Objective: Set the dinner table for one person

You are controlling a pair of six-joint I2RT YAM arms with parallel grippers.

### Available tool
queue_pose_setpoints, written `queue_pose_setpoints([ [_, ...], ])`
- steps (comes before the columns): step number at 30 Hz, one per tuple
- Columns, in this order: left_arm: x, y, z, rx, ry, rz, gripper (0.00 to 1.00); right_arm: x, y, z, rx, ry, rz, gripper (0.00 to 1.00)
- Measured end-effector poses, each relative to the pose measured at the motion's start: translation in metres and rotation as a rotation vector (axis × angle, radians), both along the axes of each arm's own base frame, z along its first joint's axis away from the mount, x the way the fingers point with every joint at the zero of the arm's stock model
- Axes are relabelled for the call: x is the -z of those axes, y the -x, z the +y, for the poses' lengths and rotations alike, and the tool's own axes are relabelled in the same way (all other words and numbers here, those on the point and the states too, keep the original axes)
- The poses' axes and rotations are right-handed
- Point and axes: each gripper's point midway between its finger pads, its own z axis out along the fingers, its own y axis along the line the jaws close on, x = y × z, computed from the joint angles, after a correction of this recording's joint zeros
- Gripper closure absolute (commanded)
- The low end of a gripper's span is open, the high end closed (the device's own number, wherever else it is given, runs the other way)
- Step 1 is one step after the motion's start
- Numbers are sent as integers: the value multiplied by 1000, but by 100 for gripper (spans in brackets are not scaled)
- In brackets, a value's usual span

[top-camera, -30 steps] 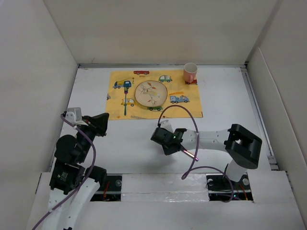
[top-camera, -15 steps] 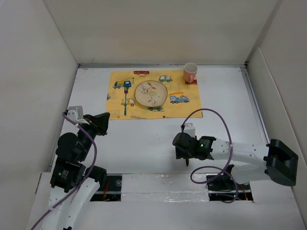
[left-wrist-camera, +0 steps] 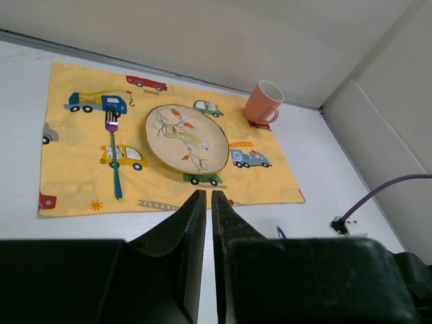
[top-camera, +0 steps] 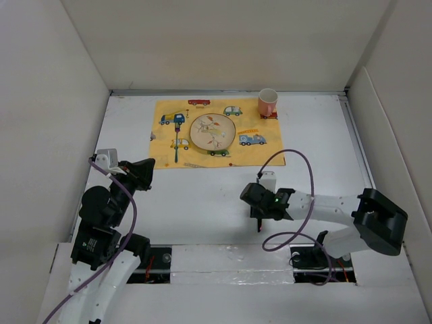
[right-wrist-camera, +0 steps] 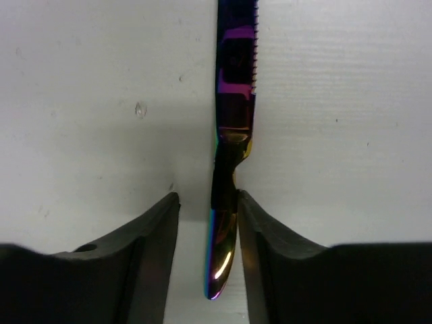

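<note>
A yellow cloth placemat (top-camera: 270, 152) printed with cartoon vehicles lies toward the far side. At its middle sits a round cream plate (top-camera: 212, 131) with a leafy, bird-like pattern, nothing on it. Just left of the plate, apart from it, a fork (top-camera: 177, 146) lies on the mat, its purple tines pointing to the far side and its handle teal. An upright salmon-pink mug (top-camera: 267, 102) stands at the mat's far right corner. Well apart from the mat, on the near side, lies a knife (right-wrist-camera: 235, 81) with an iridescent purple-gold sheen and a serrated blade.
</note>
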Motion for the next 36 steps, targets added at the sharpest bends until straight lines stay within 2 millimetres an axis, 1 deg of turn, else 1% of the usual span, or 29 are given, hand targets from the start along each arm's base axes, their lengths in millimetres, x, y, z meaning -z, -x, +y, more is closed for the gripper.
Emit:
queue_pose_setpoints([
  [2, 0, 0, 0, 0, 0, 0, 94, 1, -5, 3, 6, 2, -9, 65],
  [3, 0, 0, 0, 0, 0, 0, 94, 1, -7, 5, 8, 5, -15, 67],
  [4, 0, 0, 0, 0, 0, 0, 94, 1, -10, 7, 10, 4, -21, 71],
  [5, 0, 0, 0, 0, 0, 0, 94, 1, -12, 10, 12, 3, -27, 79],
  [6, 0, 0, 0, 0, 0, 0, 94, 1, -14, 11, 13, 4, -31, 79],
  [8, 0, 0, 0, 0, 0, 1, 94, 1, -18, 16, 17, 0, -41, 76],
  [9, 1, -1, 0, 0, -1, 3, 94, 1, -19, 17, 18, 2, -45, 72],
  [10, 1, -1, 0, 1, -2, 5, 94, 1, -21, 19, 22, 3, -50, 61],
  [11, 1, -1, -1, 1, -2, 6, 94, 1, -23, 20, 27, 4, -55, 57],
  [13, 2, -2, -1, 2, -3, 10, 94, -1, -26, 23, 32, 7, -66, 53],
  [16, 3, -2, -1, 3, -4, 13, 94, -1, -29, 24, 36, 22, -81, 53],
  [24, 3, -2, -1, 3, -5, 13, 94, 1, -37, 24, 52, 60, -110, 57],
  [27, 3, -2, -1, 3, -5, 13, 94, 1, -40, 25, 61, 63, -120, 61],
  [28, 3, -2, -1, 3, -5, 13, 94, 2, -41, 26, 62, 63, -122, 66],
  [31, 3, -2, -1, 3, -5, 13, 94, 2, -44, 28, 71, 56, -131, 76],
  [32, 3, -2, -1, 3, -5, 13, 94, 1, -44, 29, 73, 51, -133, 81],
  [33, 3, -2, -1, 3, -5, 13, 94, 1, -44, 29, 75, 50, -133, 81],
  [34, 3, -2, -1, 3, -5, 13, 94, 2, -44, 30, 78, 45, -135, 85],
  [36, 3, -2, -1, 2, -5, 13, 94, 1, -44, 30, 82, 39, -136, 88],
])
